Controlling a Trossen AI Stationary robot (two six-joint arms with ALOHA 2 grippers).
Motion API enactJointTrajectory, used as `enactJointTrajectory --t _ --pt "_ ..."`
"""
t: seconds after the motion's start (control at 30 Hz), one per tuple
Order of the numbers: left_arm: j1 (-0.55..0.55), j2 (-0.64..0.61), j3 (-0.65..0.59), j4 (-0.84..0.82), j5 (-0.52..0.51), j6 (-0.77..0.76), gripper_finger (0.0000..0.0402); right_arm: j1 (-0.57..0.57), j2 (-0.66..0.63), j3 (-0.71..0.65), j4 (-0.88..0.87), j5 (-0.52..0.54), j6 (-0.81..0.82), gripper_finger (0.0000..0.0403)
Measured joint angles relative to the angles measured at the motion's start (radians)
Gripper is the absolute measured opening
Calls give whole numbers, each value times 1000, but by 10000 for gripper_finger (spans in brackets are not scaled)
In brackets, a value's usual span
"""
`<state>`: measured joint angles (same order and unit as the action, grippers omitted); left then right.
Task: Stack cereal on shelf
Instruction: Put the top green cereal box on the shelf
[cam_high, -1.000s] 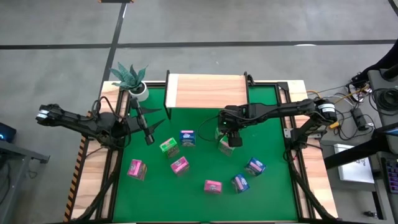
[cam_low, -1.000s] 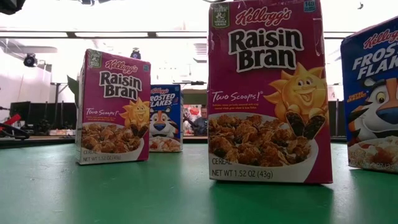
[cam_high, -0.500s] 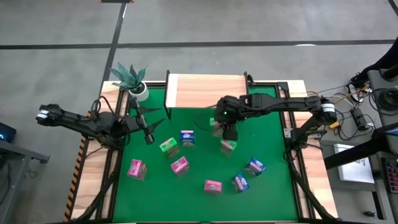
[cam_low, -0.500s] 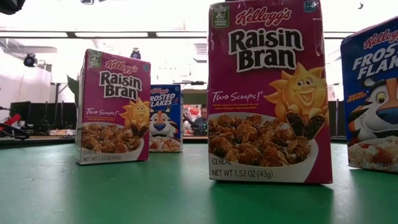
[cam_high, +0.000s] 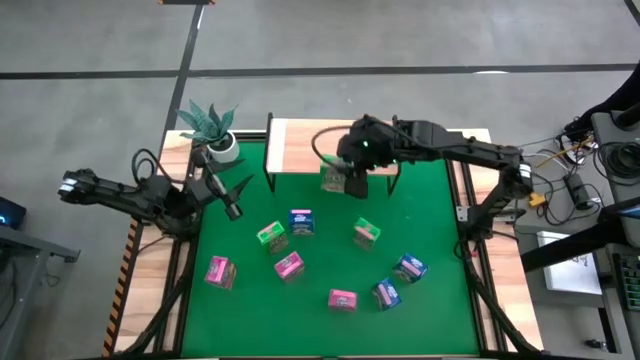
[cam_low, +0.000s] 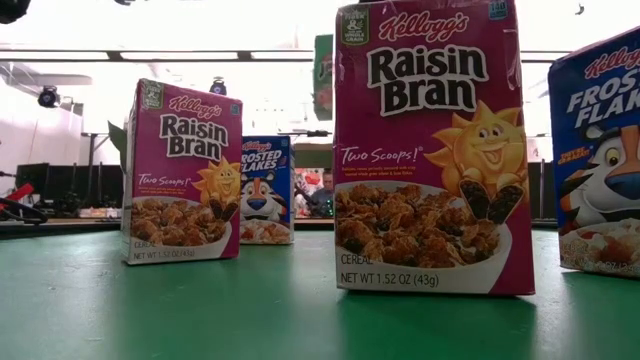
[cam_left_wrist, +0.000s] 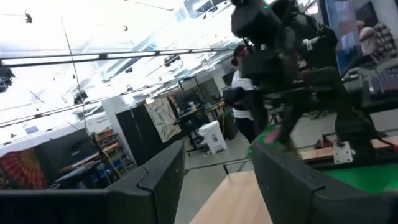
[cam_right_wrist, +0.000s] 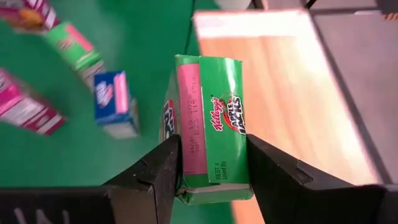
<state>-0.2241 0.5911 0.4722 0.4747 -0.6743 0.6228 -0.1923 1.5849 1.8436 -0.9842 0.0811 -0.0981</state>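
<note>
Right wrist view — green cereal box (cam_right_wrist: 211, 146) (upright) between right claw (cam_right_wrist: 211, 180) fingers.

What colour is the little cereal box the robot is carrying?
Green, with a pink side panel; the box sits in the right gripper, best seen in the right wrist view.

Overhead view down on table (cam_high: 440, 330); low view level across it

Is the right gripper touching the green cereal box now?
Touching. In the right wrist view, the right gripper has both dark fingers pressed against opposite sides of the green cereal box, holding it up over the shelf.
</note>
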Motion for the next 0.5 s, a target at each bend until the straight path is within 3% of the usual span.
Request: enactJointTrajectory --t 0.5 --pt "0 -5 -2 -11 0 -7 173 -181 278 369 -17 -1 -133 164"
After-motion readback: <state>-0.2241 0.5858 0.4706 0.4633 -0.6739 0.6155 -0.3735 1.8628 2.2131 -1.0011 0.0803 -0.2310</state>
